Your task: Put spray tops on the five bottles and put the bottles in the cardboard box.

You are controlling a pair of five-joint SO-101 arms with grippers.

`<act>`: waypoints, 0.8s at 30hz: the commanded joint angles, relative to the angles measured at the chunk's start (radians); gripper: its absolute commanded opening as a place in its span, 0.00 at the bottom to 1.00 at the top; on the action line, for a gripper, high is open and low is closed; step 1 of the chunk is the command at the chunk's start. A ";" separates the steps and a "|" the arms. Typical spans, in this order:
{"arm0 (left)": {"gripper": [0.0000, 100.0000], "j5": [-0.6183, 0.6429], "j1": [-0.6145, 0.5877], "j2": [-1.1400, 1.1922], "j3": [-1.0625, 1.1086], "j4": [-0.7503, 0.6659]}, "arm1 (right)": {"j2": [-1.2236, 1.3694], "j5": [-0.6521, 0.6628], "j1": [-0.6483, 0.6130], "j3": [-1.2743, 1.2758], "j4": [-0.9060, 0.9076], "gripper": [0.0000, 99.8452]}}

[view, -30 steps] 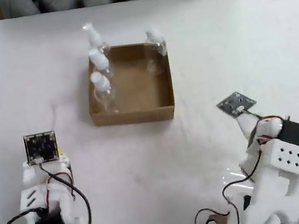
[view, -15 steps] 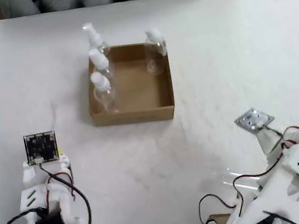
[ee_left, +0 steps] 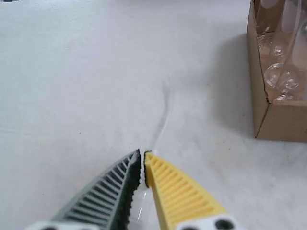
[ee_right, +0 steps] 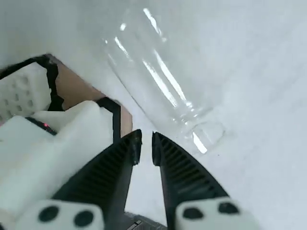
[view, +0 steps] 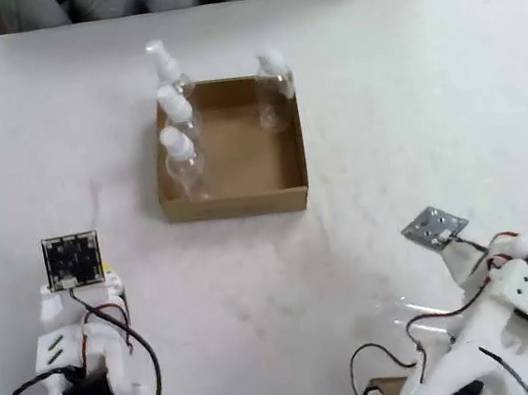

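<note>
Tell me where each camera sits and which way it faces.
High view: fixed overhead, looking down on the table, cardboard box, left arm and right arm.
Left wrist view: on the left arm, looking low across the table toward the cardboard box; left gripper shut.
Right wrist view: on the right arm, looking down at a topless clear bottle lying on the table; right gripper shows.
Shared: high and left wrist views both show the cardboard box.

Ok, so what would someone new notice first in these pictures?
The brown cardboard box mid-table, with four clear bottles with white spray tops standing along its left side and far right corner. Then a clear uncapped bottle lying on the white table close to the right gripper.
</note>
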 commanded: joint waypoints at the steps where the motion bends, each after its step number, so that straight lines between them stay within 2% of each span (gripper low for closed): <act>1: 0.03 -0.012 -0.004 -0.005 -0.002 -0.020 | 0.004 -0.161 -0.113 0.034 -0.068 0.01; 11: 0.03 -0.012 -0.004 -0.005 -0.002 -0.017 | -0.004 -0.445 -0.321 0.028 -0.222 0.02; 17: 0.03 -0.012 -0.004 -0.005 -0.002 -0.017 | 0.005 -0.454 -0.343 -0.086 -0.205 0.02; 22: 0.03 -0.012 -0.005 -0.005 -0.002 -0.017 | 0.035 -0.456 -0.414 -0.046 -0.185 0.02; 24: 0.03 -0.012 -0.007 -0.005 -0.002 -0.017 | 0.071 -0.459 -0.433 -0.043 -0.232 0.02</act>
